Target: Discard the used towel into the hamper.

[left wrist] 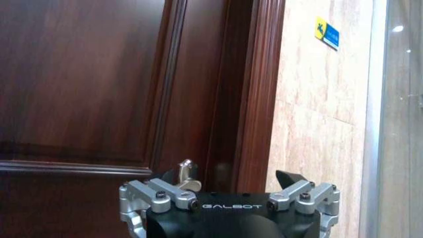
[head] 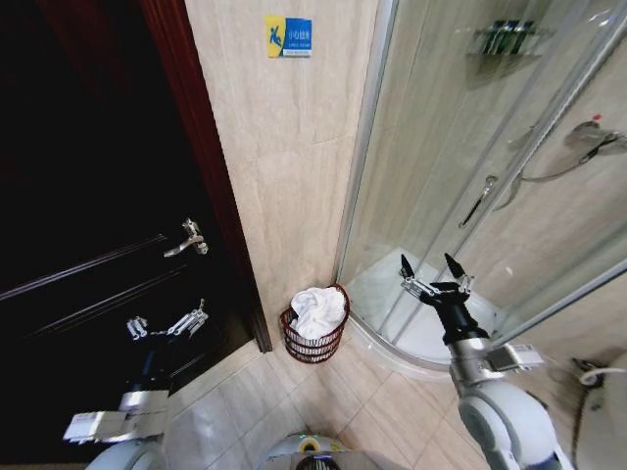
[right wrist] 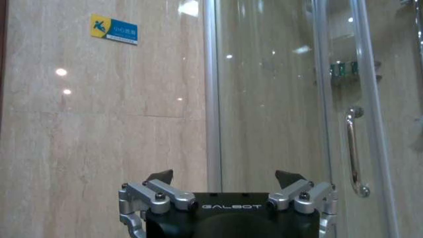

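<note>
The hamper (head: 312,351), a small dark reddish-brown wire basket, stands on the tiled floor against the beige wall, between the door frame and the shower. A crumpled white towel (head: 318,308) lies inside it and rises above the rim. My left gripper (head: 167,323) is open and empty, held up in front of the dark door to the left of the hamper; in the left wrist view the left gripper (left wrist: 228,178) faces the door. My right gripper (head: 431,266) is open and empty, raised to the right of the hamper before the shower glass, and the right gripper (right wrist: 225,176) faces the wall and glass.
A dark wooden door (head: 88,196) with a metal handle (head: 188,238) is on the left. A glass shower enclosure (head: 441,147) with a raised white curb (head: 392,348) is on the right. A blue and yellow sign (head: 288,36) hangs on the wall. Tiled floor lies before the hamper.
</note>
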Controlling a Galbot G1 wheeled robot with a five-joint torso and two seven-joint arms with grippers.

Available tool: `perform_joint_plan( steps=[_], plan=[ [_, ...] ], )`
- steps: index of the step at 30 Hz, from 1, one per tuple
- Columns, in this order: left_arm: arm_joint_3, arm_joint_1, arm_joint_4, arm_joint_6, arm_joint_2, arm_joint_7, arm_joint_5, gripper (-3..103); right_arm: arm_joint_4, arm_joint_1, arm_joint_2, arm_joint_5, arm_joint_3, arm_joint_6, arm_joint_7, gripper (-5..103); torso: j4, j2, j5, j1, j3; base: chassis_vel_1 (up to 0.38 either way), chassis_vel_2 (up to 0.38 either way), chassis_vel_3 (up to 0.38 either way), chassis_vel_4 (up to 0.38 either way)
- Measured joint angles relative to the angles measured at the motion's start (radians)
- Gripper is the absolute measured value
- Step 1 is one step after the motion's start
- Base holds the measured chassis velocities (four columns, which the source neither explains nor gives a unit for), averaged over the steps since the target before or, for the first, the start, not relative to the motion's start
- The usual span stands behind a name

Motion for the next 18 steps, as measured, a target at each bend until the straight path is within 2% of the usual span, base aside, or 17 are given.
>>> perform_joint_plan(
  steps=[10,18],
  plan=[
    [0.000,0.000,0.000,0.000,0.000,0.000,0.000,100,-0.003,0.002,-0.001,0.001,-0.001,0.000,-0.001,100,0.0001,0.000,0.0000,0.000,0.000,0.033,0.032,0.040,0.036],
    [0.000,0.000,0.000,0.000,0.000,0.000,0.000,100,-0.004,0.003,-0.001,0.002,-0.002,0.000,-0.001,100,0.0001,0.000,0.0001,0.000,0.000,0.090,0.097,0.087,0.087]
  ],
)
